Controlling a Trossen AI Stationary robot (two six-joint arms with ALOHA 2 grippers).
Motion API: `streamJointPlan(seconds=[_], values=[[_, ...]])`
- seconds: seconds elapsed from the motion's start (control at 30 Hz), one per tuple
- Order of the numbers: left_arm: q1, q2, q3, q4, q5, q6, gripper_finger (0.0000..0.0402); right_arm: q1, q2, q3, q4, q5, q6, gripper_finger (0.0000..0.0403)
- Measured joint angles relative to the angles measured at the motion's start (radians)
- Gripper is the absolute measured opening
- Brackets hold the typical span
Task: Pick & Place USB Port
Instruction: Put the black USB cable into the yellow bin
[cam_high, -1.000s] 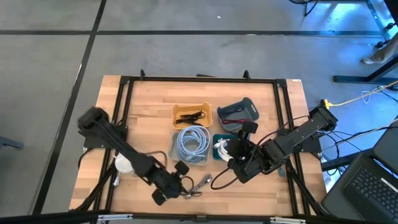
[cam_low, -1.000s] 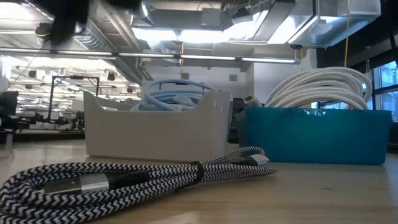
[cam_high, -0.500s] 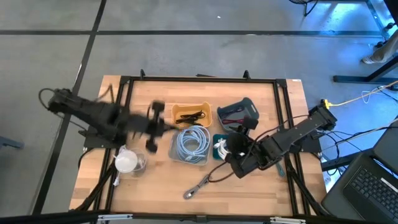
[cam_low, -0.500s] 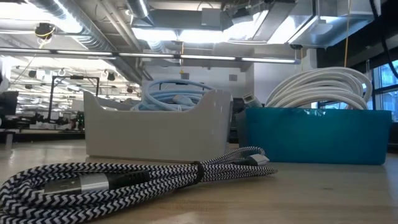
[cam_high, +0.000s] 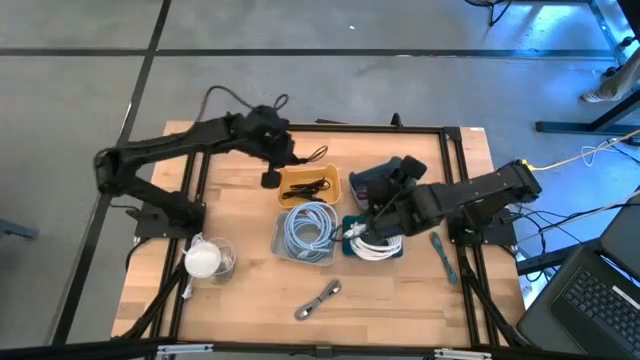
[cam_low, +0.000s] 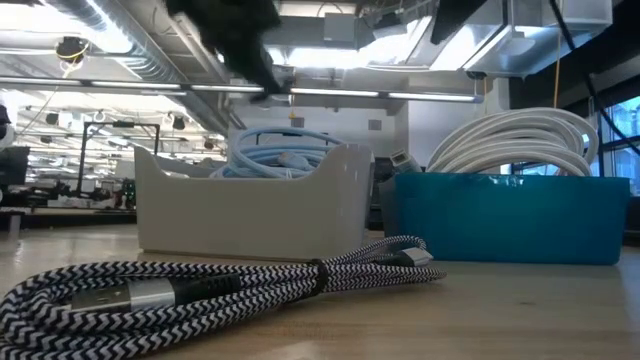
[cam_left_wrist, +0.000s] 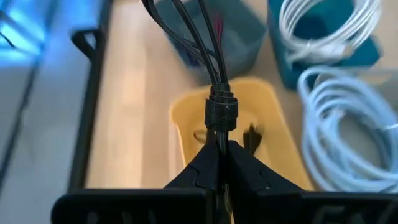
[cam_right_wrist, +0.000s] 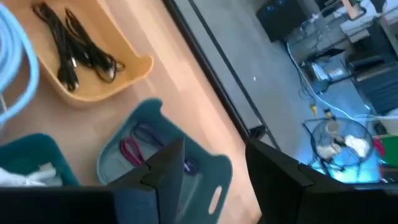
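Sticking out from the clenched left gripper (cam_left_wrist: 219, 163), the black cable (cam_left_wrist: 211, 56) trailed toward two to three o'clock over the yellow bin (cam_high: 308, 185), while the right gripper (cam_right_wrist: 211, 171) stood released.

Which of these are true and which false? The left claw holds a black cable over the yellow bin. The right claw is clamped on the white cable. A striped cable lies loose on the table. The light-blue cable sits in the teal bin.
1. The left claw holds a black cable over the yellow bin: true.
2. The right claw is clamped on the white cable: false, it is open and empty.
3. A striped cable lies loose on the table: true.
4. The light-blue cable sits in the teal bin: false, it sits in the white bin.
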Motion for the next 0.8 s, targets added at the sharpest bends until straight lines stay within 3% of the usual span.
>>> streamJointPlan(seconds=[0.33,0.8], values=[[0.016,0.257,0.0,-0.002,0.037,0.009,0.0007,-0.024,-0.092,0.01,-0.025,0.037,0.006,0.0173],[0.016,0.476,0.0,0.02,0.069,0.01,0.0007,-0.022,-0.114,0.01,-0.024,0.006,0.031,0.0173]])
